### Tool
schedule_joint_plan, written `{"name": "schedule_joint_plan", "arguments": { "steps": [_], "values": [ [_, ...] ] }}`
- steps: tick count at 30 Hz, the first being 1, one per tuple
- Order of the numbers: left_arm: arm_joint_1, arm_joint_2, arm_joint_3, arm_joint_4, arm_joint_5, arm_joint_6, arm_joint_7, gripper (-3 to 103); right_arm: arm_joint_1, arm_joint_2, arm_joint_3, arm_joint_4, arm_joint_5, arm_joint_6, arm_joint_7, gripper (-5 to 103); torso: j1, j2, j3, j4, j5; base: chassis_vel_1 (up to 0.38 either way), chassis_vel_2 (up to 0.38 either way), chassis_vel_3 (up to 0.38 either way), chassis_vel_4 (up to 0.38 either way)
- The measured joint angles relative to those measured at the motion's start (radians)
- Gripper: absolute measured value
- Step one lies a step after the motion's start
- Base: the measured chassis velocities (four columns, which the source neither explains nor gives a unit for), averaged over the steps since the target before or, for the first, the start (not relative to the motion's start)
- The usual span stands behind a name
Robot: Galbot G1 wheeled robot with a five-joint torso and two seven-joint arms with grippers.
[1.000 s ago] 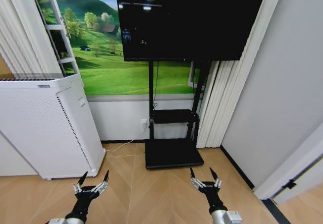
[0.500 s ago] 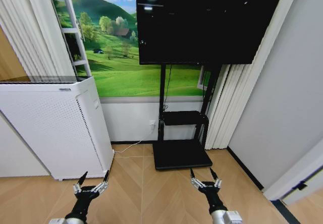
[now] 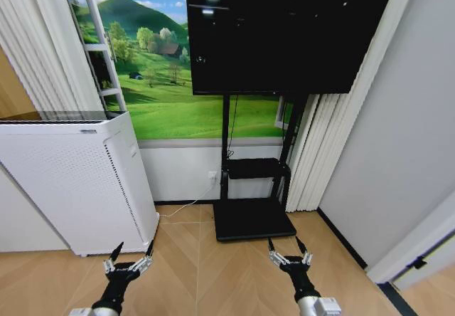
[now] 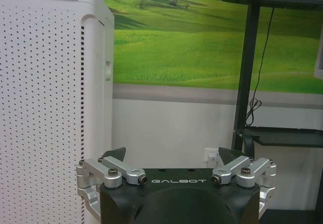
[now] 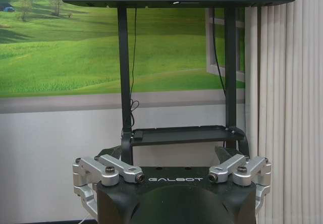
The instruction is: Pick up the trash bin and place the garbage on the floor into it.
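The trash bin and the garbage are out of view. The floor (image 3: 199, 277), tan chevron parquet, lies bare in front of me. My left gripper (image 3: 134, 249) hangs low at the left, open with nothing between its fingers. My right gripper (image 3: 284, 245) hangs level with it at the right, also open and holding nothing. In the left wrist view the left gripper (image 4: 172, 156) points at the wall beside a white appliance. In the right wrist view the right gripper (image 5: 166, 153) faces the black stand.
A tall white perforated appliance (image 3: 71, 181) stands on the left against the wall. A black TV stand's base (image 3: 252, 220) rests on the floor straight ahead, with a large screen (image 3: 284, 31) above. A grey wall (image 3: 398, 152) closes the right side.
The whole picture has shifted a little to the right, so the camera has turned. Both grippers keep the same open pose and the same place in the picture.
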Motion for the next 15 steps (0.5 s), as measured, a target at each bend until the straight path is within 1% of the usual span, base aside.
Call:
{"name": "schedule_joint_plan", "arguments": {
  "steps": [4,9,11,15],
  "values": [
    [0.000,0.000,0.000,0.000,0.000,0.000,0.000,100,0.000,0.000,0.000,0.000,0.000,0.000,0.000,100,0.006,0.013,0.007,0.0000,0.0000,0.000,0.000,0.000,0.000],
    [0.000,0.000,0.000,0.000,0.000,0.000,0.000,100,0.000,0.000,0.000,0.000,0.000,0.000,0.000,100,0.018,0.042,0.024,0.0000,0.0001,0.000,0.000,0.000,0.000],
    [0.000,0.000,0.000,0.000,0.000,0.000,0.000,100,0.000,0.000,0.000,0.000,0.000,0.000,0.000,100,0.019,0.046,0.026,0.0000,0.0001,0.000,0.000,0.000,0.000],
    [0.000,0.000,0.000,0.000,0.000,0.000,0.000,100,0.000,0.000,0.000,0.000,0.000,0.000,0.000,100,0.028,0.066,0.038,0.0000,0.0001,0.000,0.000,0.000,0.000]
  ]
}}
